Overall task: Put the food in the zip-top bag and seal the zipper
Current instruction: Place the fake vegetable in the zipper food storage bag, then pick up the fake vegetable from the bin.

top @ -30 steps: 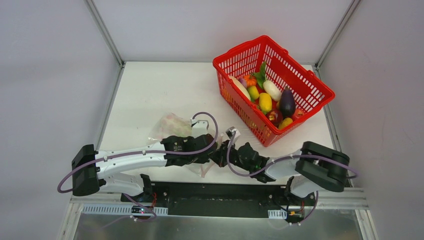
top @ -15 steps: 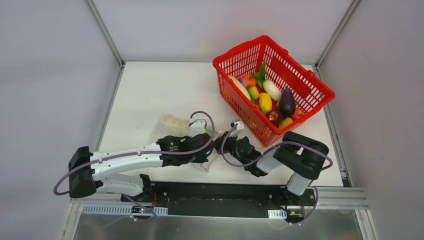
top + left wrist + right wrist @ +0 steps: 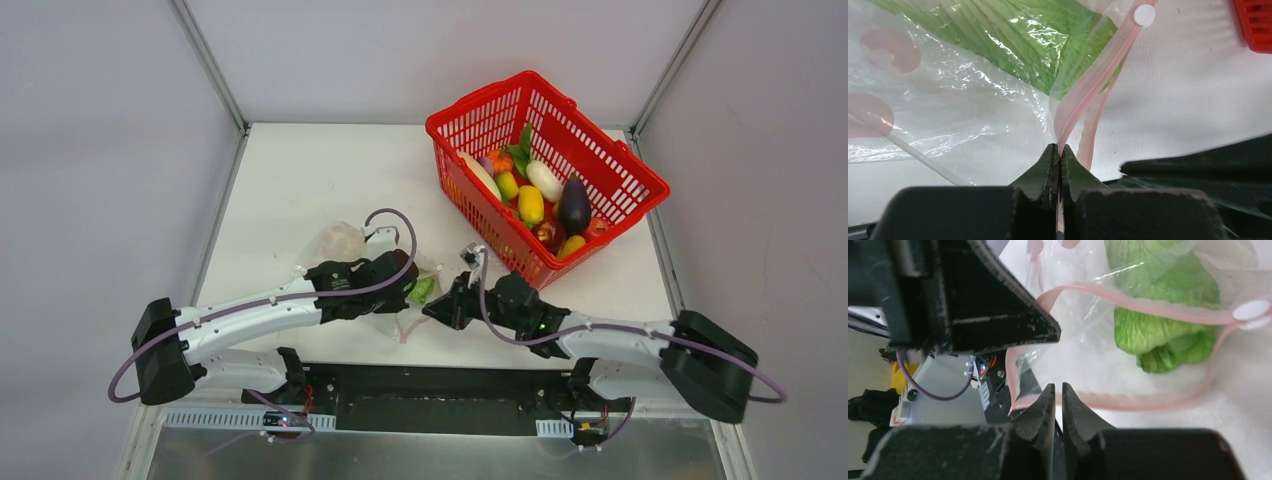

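Zip-top bag [image 3: 335,243] lies on the table [image 3: 300,170] near the arm bases, green leafy food [image 3: 1013,40] inside. Left gripper [image 3: 1058,150] clamps the zipper [image 3: 1083,95]. Right gripper [image 3: 1058,390] sits at the zipper, jaws slightly parted.

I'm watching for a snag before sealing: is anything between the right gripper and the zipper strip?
Nothing visible. In the right wrist view the zipper runs right past the fingertips of the right gripper, with no object between them. The green leafy food sits beyond it, inside the zip-top bag. The left gripper is shut on the strip elsewhere.
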Robot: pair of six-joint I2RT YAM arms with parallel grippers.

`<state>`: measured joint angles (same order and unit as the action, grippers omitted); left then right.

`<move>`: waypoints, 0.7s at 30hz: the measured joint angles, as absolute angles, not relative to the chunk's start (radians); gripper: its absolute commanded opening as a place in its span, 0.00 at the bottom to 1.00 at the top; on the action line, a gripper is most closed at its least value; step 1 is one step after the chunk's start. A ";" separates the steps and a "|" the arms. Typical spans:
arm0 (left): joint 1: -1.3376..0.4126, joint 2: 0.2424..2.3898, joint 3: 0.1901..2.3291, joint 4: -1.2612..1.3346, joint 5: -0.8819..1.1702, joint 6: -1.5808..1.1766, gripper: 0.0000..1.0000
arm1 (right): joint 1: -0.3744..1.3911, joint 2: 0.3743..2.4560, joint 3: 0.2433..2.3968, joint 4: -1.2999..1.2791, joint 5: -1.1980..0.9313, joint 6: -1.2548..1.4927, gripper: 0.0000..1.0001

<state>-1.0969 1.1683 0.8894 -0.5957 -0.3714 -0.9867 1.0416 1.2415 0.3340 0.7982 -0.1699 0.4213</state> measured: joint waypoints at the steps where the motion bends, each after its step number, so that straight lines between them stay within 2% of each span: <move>1: -1.091 1.167 0.889 -0.595 -0.367 -0.984 0.00 | 1.042 1.182 0.334 0.727 -0.173 0.402 0.12; 4: -1.085 1.167 0.889 -0.588 -0.349 -0.982 0.00 | 1.042 0.990 0.337 0.498 -0.173 0.360 0.12; 6: -1.085 1.174 0.892 -0.587 -0.342 -0.982 0.00 | 1.042 0.860 0.350 0.360 -0.172 0.344 0.24; 7: -1.085 1.184 0.894 -0.585 -0.337 -0.982 0.00 | 1.042 0.792 0.369 0.280 -0.144 0.331 0.25; 10: -1.085 1.234 0.911 -0.580 -0.306 -0.976 0.00 | 1.042 0.655 0.493 0.089 -0.007 0.273 0.08; 11: -1.085 1.253 0.921 -0.579 -0.295 -0.974 0.00 | 1.040 0.636 0.546 0.048 0.049 0.250 0.07; 14: -1.085 1.299 0.960 -0.582 -0.266 -0.955 0.00 | 1.020 0.652 0.739 -0.043 0.237 0.166 0.07; 17: -1.085 1.333 1.018 -0.590 -0.262 -0.938 0.00 | 0.945 0.759 0.929 -0.096 0.381 0.073 0.08; 19: -1.085 1.343 1.044 -0.595 -0.262 -0.928 0.00 | 0.853 0.845 1.015 -0.117 0.401 0.040 0.10; 21: -1.085 1.349 1.058 -0.600 -0.262 -0.923 0.00 | 0.707 0.936 1.077 -0.148 0.358 0.046 0.18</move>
<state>-1.0847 1.3491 1.0576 -0.5999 -0.2619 -0.9234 0.7074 0.9356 1.0771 -0.1478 0.3584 0.0460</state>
